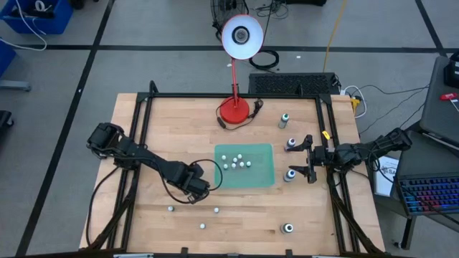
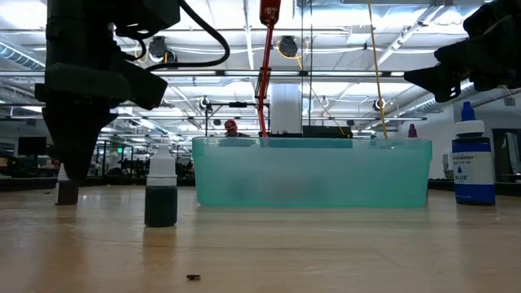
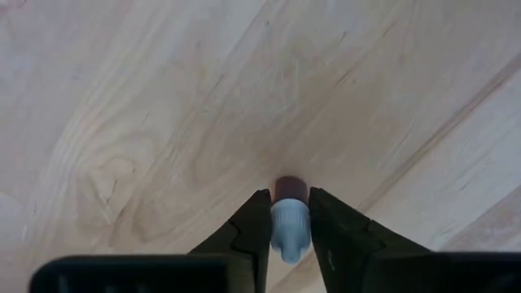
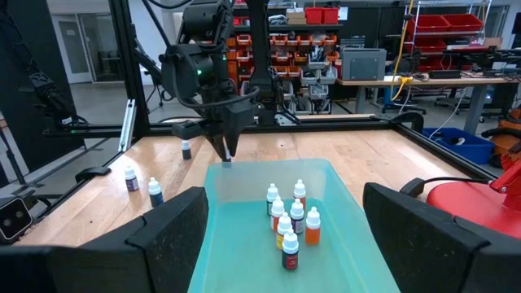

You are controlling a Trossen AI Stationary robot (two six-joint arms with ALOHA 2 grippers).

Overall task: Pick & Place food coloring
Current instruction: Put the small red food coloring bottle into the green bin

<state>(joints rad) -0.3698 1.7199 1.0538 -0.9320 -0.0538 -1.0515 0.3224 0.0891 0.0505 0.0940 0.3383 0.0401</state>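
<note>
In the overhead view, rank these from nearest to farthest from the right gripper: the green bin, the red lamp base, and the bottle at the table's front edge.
From the right gripper:
1. Green bin, just beside it toward the table's middle.
2. Bottle at the front edge, standing alone.
3. Red lamp base, at the back edge.

A pale wooden tabletop (image 1: 179, 129) framed by black rails is seen from above. A red-based desk lamp with a white round shade (image 1: 241, 37) is stood at the far middle edge. A shallow translucent green rectangular tray (image 1: 265, 175) is placed near the centre, and a cluster of small white-capped food coloring bottles (image 1: 236, 161) is gathered inside it. Three more white-capped bottles (image 1: 202, 226) are scattered on the near wood. Four dark-capped bottles (image 1: 288, 228) are spread along the tray's right side. The left gripper (image 1: 199, 190) is lowered just left of the tray. The right gripper (image 1: 307, 158) is held, fingers spread, beside the tray's right edge.
</note>
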